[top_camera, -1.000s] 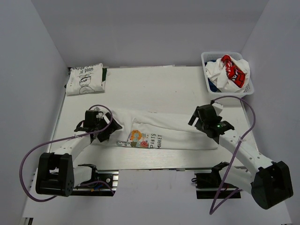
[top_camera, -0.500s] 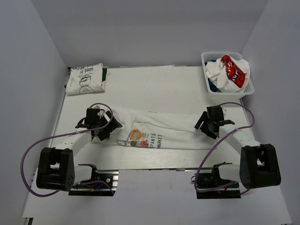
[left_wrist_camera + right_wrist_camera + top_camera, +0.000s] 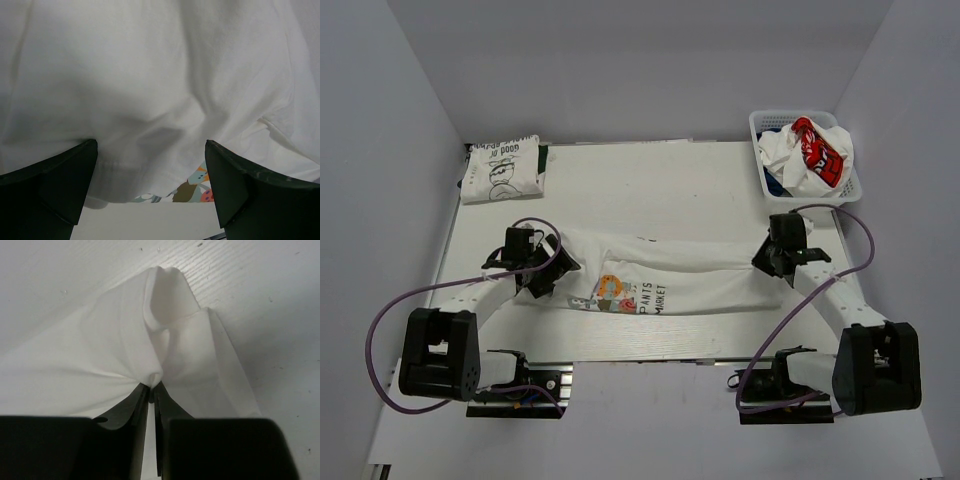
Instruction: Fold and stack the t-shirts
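Between pale walls (image 3: 620, 70), white table (image 3: 700, 190), t-shirt (image 3: 690, 272)

The left arm reaches forward and inward from its base. Its end effector (image 3: 548, 275) is held low, jaws spread wide, with both dark fingers (image 3: 60, 180) pointing down. The right arm stretches forward with its elbow low, and its end effector (image 3: 772, 264) tips downward, jaws pinched nearly together on a fold of the white t-shirt (image 3: 90, 360).

You get a bright, sharp top view with soft light from above and faint shadows. Your left wrist view is dim and blurry on the white t-shirt (image 3: 150, 75). Your right wrist view is brighter and sharp.
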Motion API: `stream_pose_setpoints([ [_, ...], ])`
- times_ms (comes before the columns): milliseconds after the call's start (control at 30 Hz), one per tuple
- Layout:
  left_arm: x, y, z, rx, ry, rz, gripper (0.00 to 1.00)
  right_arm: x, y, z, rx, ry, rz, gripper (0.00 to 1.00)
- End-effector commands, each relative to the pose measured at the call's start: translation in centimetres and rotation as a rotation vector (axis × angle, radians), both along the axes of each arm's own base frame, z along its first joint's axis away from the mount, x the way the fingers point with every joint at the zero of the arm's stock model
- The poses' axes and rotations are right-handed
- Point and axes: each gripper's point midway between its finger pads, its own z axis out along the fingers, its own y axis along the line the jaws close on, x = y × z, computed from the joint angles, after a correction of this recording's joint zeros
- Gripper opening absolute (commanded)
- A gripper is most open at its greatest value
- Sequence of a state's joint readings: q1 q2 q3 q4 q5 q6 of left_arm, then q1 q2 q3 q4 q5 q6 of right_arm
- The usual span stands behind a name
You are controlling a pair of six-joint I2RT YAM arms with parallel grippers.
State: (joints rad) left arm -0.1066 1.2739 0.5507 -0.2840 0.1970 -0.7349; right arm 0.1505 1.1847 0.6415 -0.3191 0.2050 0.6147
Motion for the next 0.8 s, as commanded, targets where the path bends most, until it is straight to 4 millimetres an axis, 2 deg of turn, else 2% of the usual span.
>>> stream_pose_setpoints([
  [0,-3.2,2.9,-4.2,0.142,0.164,0.049,1.00,0.9,-1.9,1.4,-0.086,0.023,-0.052,0.15],
  [100,-3.3,2.9,-4.2,0.142,0.164,0.049,1.00,-0.2,-2.5,0.6,-0.115,0.084,-0.069,0.15],
  [233,-3.4,2.9,-4.4,0.143,0.173,0.048,1.00,-2.3,-2.6,-1.7,-0.101,0.147,-0.074,0.15],
  [300,-3.4,2.9,-4.4,0.143,0.173,0.048,1.00,-2.5,-2.6,-2.2,-0.097,0.151,-0.077,0.17],
  [400,-3.5,2.9,-4.6,0.144,0.182,0.048,1.00,-2.9,-2.7,-2.6,-0.097,0.168,-0.076,0.35],
  [433,-3.5,2.9,-4.6,0.144,0.182,0.048,1.00,-3.0,-2.5,-2.9,-0.091,0.184,-0.066,0.47],
  [533,-3.6,2.9,-4.8,0.145,0.191,0.047,1.00,-3.2,-2.3,-3.0,-0.080,0.182,-0.055,0.52],
  [700,-3.6,2.9,-4.8,0.145,0.191,0.047,1.00,-1.7,-1.3,-1.6,-0.036,0.089,-0.021,0.52],
  [767,-3.6,2.9,-4.8,0.145,0.191,0.047,1.00,-1.3,-1.2,-1.1,-0.029,0.068,-0.016,0.46],
])
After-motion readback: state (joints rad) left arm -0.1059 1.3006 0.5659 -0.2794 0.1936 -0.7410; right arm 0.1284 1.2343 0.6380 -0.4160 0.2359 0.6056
